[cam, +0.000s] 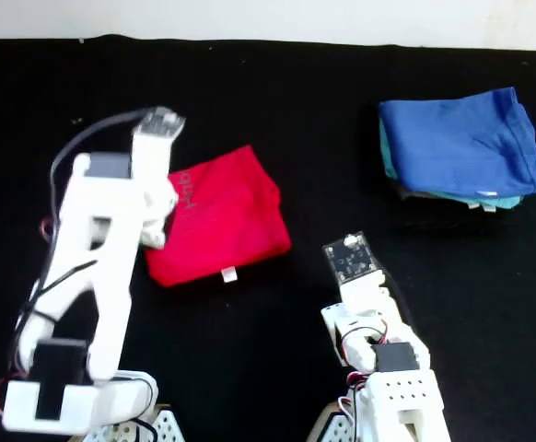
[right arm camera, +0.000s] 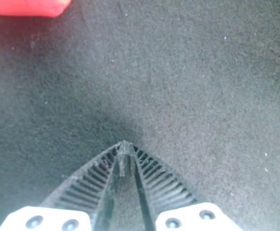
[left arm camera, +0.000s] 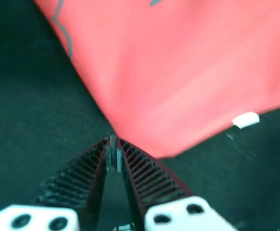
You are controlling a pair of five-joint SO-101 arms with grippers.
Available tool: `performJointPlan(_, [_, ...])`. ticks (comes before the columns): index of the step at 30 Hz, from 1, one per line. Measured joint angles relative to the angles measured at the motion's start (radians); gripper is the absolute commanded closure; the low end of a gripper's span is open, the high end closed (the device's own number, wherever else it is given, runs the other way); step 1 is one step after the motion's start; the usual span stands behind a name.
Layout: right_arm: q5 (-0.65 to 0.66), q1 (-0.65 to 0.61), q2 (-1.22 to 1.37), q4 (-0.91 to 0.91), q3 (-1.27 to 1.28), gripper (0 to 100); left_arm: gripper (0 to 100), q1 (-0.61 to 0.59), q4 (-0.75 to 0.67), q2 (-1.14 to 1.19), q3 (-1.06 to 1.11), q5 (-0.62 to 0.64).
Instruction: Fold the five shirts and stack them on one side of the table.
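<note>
A folded red shirt (cam: 222, 216) lies left of the table's middle, a white tag (cam: 229, 273) at its near edge. My left arm (cam: 111, 230) stretches to the shirt's left edge. In the left wrist view my left gripper (left arm camera: 112, 142) is shut, its tips against the rim of the red shirt (left arm camera: 178, 72); I see no cloth between the fingers. A stack stands at the back right, a blue shirt (cam: 461, 138) on top and a teal one (cam: 388, 158) under it. My right gripper (right arm camera: 124, 144) is shut just above bare cloth, a corner of the red shirt (right arm camera: 29, 7) far ahead.
A black cloth (cam: 296, 92) covers the table up to a white wall at the back. My right arm (cam: 369, 322) sits folded back near the front edge, between the red shirt and the stack. Open cloth lies between the two.
</note>
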Motion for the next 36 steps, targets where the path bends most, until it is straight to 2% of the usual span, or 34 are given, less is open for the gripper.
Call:
performJointPlan(3, [0.0, 0.0, 0.0, 0.0, 0.0, 99.2, 99, 0.002, -0.153, -0.025, 0.149, 0.0])
performJointPlan(7, [0.0, 0.0, 0.0, 0.0, 0.0, 99.2, 99, 0.0, -0.305, -0.025, 0.236, 0.0])
performJointPlan(12, [0.0, 0.0, 0.0, 0.0, 0.0, 99.2, 99, 0.021, -0.358, -0.032, 0.267, 0.0])
performJointPlan(15, [0.0, 0.0, 0.0, 0.0, 0.0, 99.2, 99, 0.037, -0.35, -0.058, 0.264, 0.014])
performJointPlan(18, [0.0, 0.0, 0.0, 0.0, 0.0, 99.2, 99, 0.04, -0.281, -0.107, 0.213, 0.04])
performJointPlan(23, [0.0, 0.0, 0.0, 0.0, 0.0, 99.2, 99, 0.04, -0.032, -0.259, 0.06, 0.041])
performJointPlan(27, [0.0, 0.0, 0.0, 0.028, 0.0, 99.2, 99, -0.006, 0.126, -0.373, 0.054, -0.002])
performJointPlan(30, [0.0, 0.0, 0.0, 0.143, -0.055, 99.2, 99, -0.123, 0.107, -0.422, 0.155, -0.012])
performJointPlan(33, [-0.044, -0.002, 0.0, 0.281, -0.196, 99.2, 99, -0.239, 0.012, -0.437, 0.295, -0.018])
performJointPlan(36, [-0.057, -0.002, 0.0, 0.341, -0.327, 99.2, 99, -0.318, -0.094, -0.439, 0.439, -0.018])
